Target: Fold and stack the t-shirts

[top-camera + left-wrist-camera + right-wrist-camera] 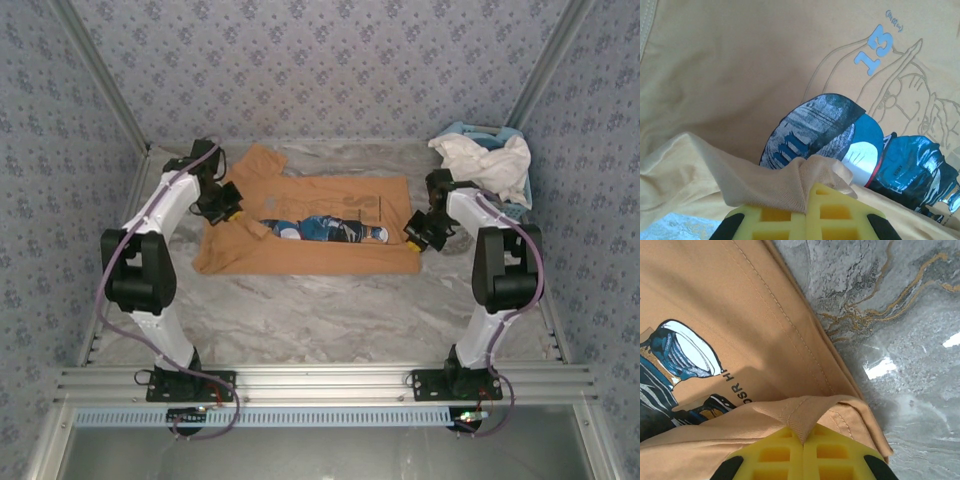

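A tan-orange t-shirt [300,225] with a blue, white and black print lies spread across the middle of the marble table, its near long edge folded up over the print. My left gripper [228,208] is shut on a pinch of the shirt's left edge; the cloth [805,177] bunches between the yellow pads [835,210]. At the shirt's right end my right gripper [420,232] is shut on the hem [805,420], lifted in a small peak over the pads [830,452]. A white t-shirt [490,165] lies crumpled at the back right.
The white shirt rests on a light blue basket [470,130] in the back right corner. Bare marble table [320,310] stretches between the shirt and the arm bases. Patterned walls and metal frame rails [100,250] close in the sides.
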Controlling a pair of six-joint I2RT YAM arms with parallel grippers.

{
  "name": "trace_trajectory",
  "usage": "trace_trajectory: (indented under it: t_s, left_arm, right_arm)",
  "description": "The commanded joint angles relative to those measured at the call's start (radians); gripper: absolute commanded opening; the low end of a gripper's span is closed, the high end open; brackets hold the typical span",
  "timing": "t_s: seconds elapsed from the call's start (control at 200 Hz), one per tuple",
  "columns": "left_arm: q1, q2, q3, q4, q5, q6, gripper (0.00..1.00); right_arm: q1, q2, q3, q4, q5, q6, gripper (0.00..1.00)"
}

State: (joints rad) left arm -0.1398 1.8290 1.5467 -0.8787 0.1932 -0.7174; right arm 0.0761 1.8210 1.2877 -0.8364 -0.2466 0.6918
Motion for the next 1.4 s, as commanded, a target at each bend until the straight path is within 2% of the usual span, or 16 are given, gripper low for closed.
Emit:
trace_trajectory:
  t_s: [0.0,0.505,0.565,0.585,0.615,0.65,0.675,0.754,0.799,0.924,1.039,1.184,1.279,1.394]
  left_arm:
    - [0.014,0.03,0.052,-0.016,-0.015,0.039,0.0]
    - [0.024,0.171,0.19,-0.046,-0.08,0.098,0.0]
    - [0.027,0.178,0.206,-0.06,-0.098,0.105,0.0]
    - [0.028,0.182,0.21,-0.066,-0.1,0.108,0.04]
    - [0.034,0.185,0.216,-0.077,-0.105,0.109,0.17]
    - [0.041,0.184,0.218,-0.087,-0.111,0.109,0.35]
    - [0.046,0.18,0.215,-0.09,-0.113,0.11,0.42]
    - [0.059,0.137,0.185,-0.089,-0.117,0.116,0.54]
    - [0.064,0.092,0.149,-0.09,-0.128,0.118,0.56]
    - [0.096,-0.052,-0.038,-0.092,-0.125,0.094,0.55]
    - [0.154,-0.149,-0.243,-0.052,-0.032,0.073,0.5]
    - [0.174,-0.151,-0.34,-0.034,0.028,0.105,0.49]
    - [0.177,-0.116,-0.345,-0.075,-0.028,0.125,0.46]
    - [0.193,-0.097,-0.363,-0.048,-0.089,0.145,0.43]
  right_arm:
    - [-0.008,0.027,0.037,-0.002,0.024,0.01,0.0]
    - [-0.011,0.105,0.108,0.006,0.029,0.002,0.0]
    - [-0.013,0.112,0.126,0.006,0.027,-0.008,0.18]
    - [-0.014,0.115,0.13,0.004,0.027,-0.01,0.25]
    - [-0.017,0.117,0.14,0.0,0.027,-0.018,0.33]
    - [-0.018,0.114,0.149,-0.002,0.029,-0.026,0.4]
    - [-0.019,0.109,0.152,-0.002,0.034,-0.03,0.43]
    - [-0.024,0.081,0.16,-0.02,0.061,-0.046,0.47]
    - [-0.027,0.056,0.155,-0.027,0.072,-0.053,0.48]
    - [-0.008,-0.05,0.064,0.017,0.103,-0.054,0.51]
    - [0.012,-0.129,-0.055,0.064,0.056,-0.054,0.47]
    - [0.024,-0.168,-0.173,0.091,0.006,-0.054,0.47]
    - [0.026,-0.17,-0.213,0.087,-0.006,-0.054,0.48]
    - [0.023,-0.163,-0.243,0.084,-0.003,-0.054,0.5]
